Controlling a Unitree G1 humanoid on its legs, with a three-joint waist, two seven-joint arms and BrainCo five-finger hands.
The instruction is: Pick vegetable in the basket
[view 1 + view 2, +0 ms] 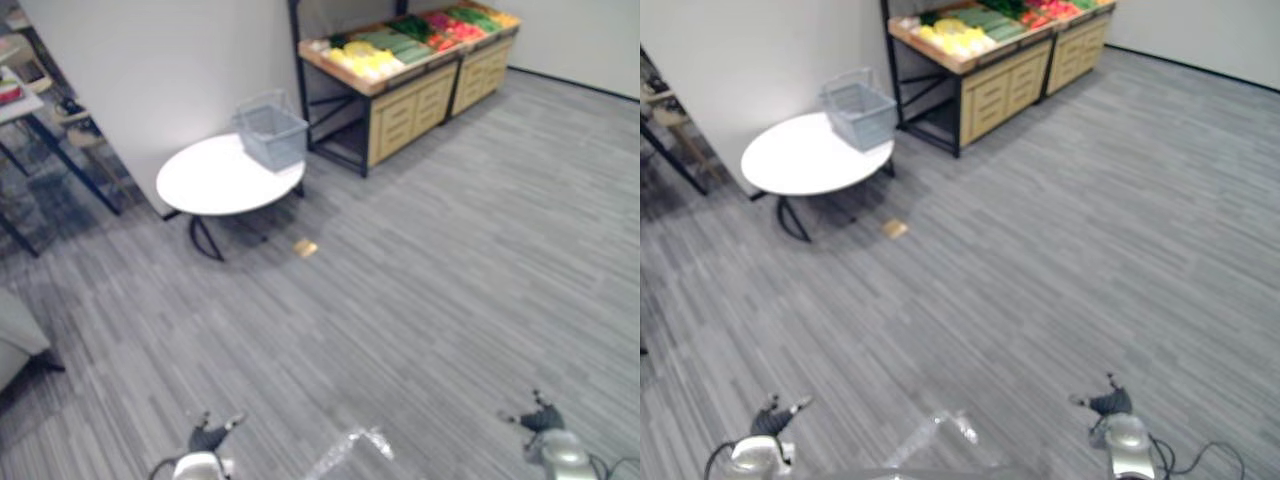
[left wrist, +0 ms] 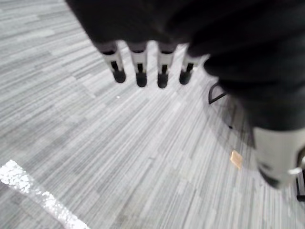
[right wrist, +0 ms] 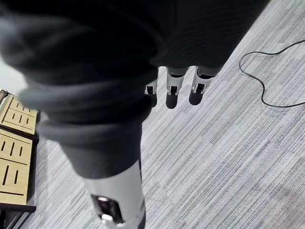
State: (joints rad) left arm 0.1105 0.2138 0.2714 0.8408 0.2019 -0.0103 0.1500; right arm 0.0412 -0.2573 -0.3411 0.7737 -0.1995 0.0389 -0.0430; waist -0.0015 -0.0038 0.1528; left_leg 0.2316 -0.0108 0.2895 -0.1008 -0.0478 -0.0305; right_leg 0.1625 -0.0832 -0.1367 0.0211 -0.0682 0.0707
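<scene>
Vegetables [image 1: 372,62]: laid out in sorted lots of yellow, green and red on top of the stand [image 1: 410,108] at the far side of the room. None is in the basket and none is in either hand.
Stand: dark frame with pale wooden drawer fronts. The produce is kept at the open top, judged so that it can be reached from the front.
Basket [image 1: 272,135]: grey wire, upright, handle up, empty as far as can be seen. It sits on the table edge nearest the stand, judged to keep the carry from produce to basket short.
Table [image 1: 205,180]: round, white and low, just beside the stand's end.
Left hand [image 1: 205,438]: low before the robot, well apart from table and stand. Its wrist view shows the fingers [image 2: 140,71] straight in a row with the thumb apart, holding nothing.
Right hand [image 1: 540,420]: low on the other side. Its fingers [image 3: 172,90] hang straight and relaxed over bare floor [image 1: 450,260], holding nothing.
Scrap [image 1: 305,247]: small and tan, lying on the floor near the table's foot, between the robot and the table.
Stage: judged the very start. Nothing is picked and nothing is within reach.
Next need: judged an approach to the stand, since neither arm can reach it from here.
Risk: the basket stands close to the table edge, so a careless arm could push it off.
</scene>
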